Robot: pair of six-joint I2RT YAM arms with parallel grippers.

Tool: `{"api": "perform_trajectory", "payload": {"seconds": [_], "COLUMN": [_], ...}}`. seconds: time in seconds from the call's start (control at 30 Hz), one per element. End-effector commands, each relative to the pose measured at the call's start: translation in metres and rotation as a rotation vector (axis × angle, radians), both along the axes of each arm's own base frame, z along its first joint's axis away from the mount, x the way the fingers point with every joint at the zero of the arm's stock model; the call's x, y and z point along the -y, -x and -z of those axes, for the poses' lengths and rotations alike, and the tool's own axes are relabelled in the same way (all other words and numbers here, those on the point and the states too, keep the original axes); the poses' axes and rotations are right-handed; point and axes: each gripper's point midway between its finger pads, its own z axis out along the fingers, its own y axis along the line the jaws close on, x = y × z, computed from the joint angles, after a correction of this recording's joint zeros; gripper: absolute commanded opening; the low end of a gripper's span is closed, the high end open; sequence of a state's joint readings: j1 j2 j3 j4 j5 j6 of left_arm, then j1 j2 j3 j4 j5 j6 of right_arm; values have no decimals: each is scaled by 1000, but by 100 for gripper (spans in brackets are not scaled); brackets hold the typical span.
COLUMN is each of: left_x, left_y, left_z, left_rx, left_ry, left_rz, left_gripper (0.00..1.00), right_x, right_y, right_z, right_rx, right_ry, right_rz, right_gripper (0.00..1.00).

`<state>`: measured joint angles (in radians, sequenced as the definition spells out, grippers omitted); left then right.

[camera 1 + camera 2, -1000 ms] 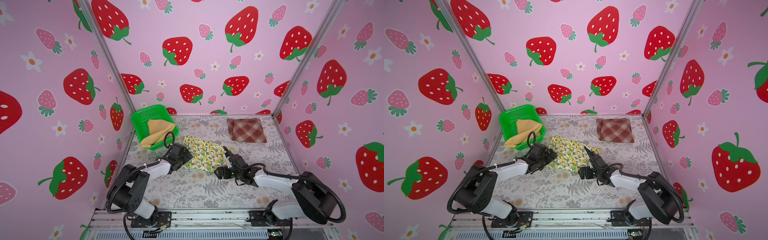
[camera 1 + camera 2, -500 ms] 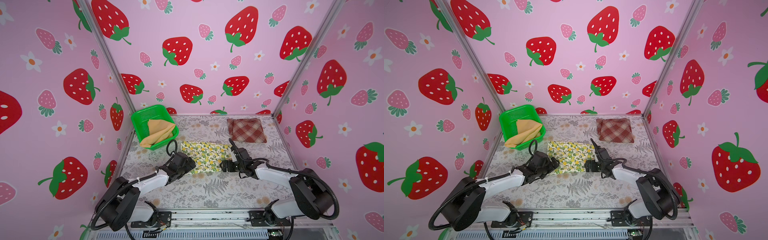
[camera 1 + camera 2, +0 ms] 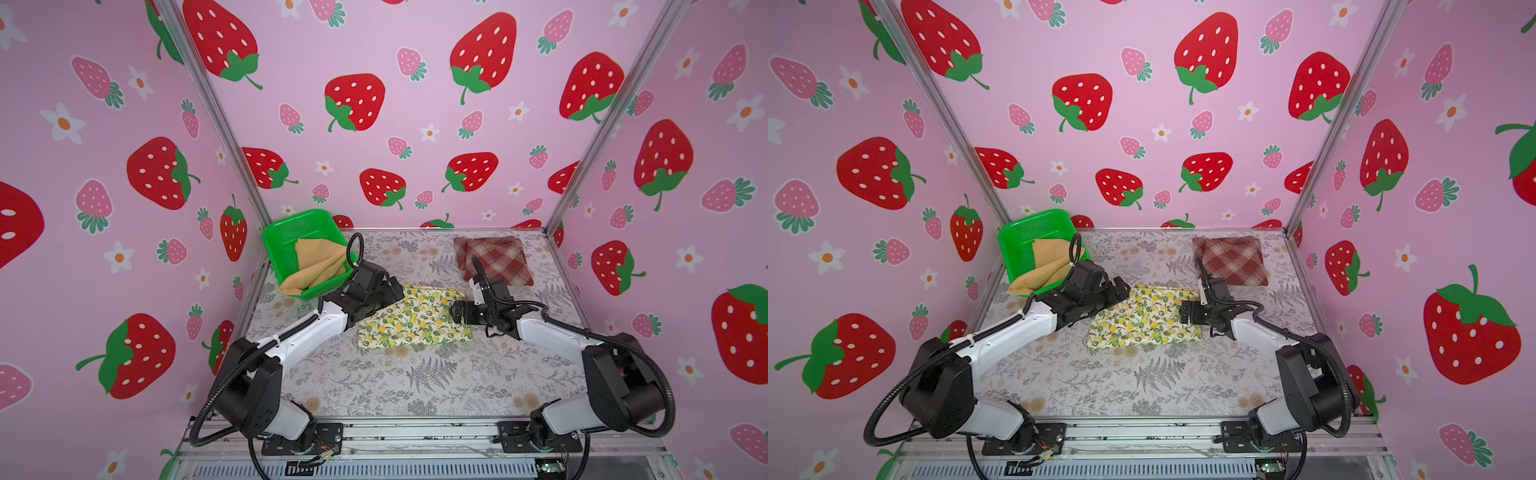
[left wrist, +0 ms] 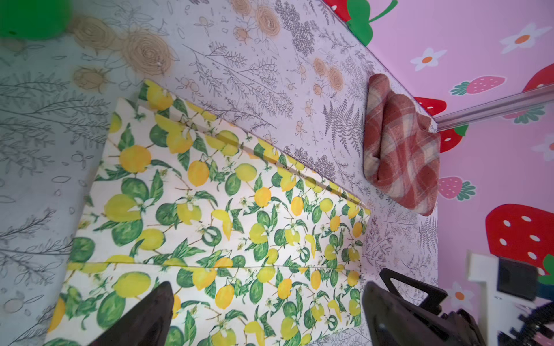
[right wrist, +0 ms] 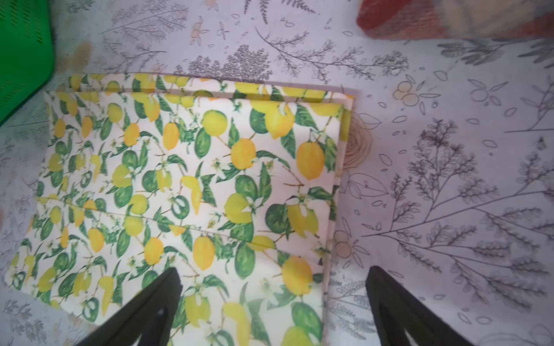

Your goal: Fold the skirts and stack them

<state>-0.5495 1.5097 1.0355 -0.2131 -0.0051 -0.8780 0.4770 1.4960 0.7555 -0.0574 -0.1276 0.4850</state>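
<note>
Since a second earlier, the lemon skirt (image 3: 415,322) had been brought from a slanted, half-turned shape to a flat folded rectangle at the middle of both top views. It lay on the desk (image 3: 415,386), and the two arms had been shifted to its ends.

The left jaws were seen wide apart in the left wrist view, with nothing held and lemon cloth beneath them. The right jaws were likewise spread wide and empty, set astride the skirt's right edge, one side over cloth and the other over desk. The left gripper was not in contact with the cloth; the right one's contact with it could not be told.

Farther back, the mustard skirt (image 3: 318,266) was left unfolded in the green basket (image 3: 291,226) at the upper left, spilling over its near rim. The plaid skirt (image 3: 494,259) lay folded at the upper right, apart from the lemon one.

Stacking the lemon skirt on the plaid one was judged to be the step in hand. Its layers were seen stepped along the far edge, so every layer should be taken in each pinch. Both ends would best be raised together and kept level, then set squarely on the plaid; otherwise the fold could be expected to fall open.
</note>
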Motion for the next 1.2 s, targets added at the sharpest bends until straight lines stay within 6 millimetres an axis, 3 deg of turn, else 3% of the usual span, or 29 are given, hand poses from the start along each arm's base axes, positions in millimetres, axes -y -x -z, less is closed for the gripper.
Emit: {"api": "perform_trajectory", "payload": {"seconds": [0.0,0.2,0.53,0.87,1.17], "left_x": [12,34,31,27,22], "left_y": [-4,-14,-7,-3,-1], "left_z": [17,49,97,107,105], "left_rx": [-53,-120,-212,-230,-230], "left_ry": [-12,-3,-44,-55,-56], "left_rz": [49,79,69,64,53], "left_gripper": [99,99,100,100,100], "right_x": [4,8,1,0,14], "right_y": [-3,-7,1,13,5], "right_z": [10,28,47,64,56], "right_rx": [-33,-83,-143,-187,-154], "right_ry": [13,-15,-57,-92,-83], "right_rz": [-19,-23,-47,-31,20], "right_gripper": [100,91,75,58,47]}}
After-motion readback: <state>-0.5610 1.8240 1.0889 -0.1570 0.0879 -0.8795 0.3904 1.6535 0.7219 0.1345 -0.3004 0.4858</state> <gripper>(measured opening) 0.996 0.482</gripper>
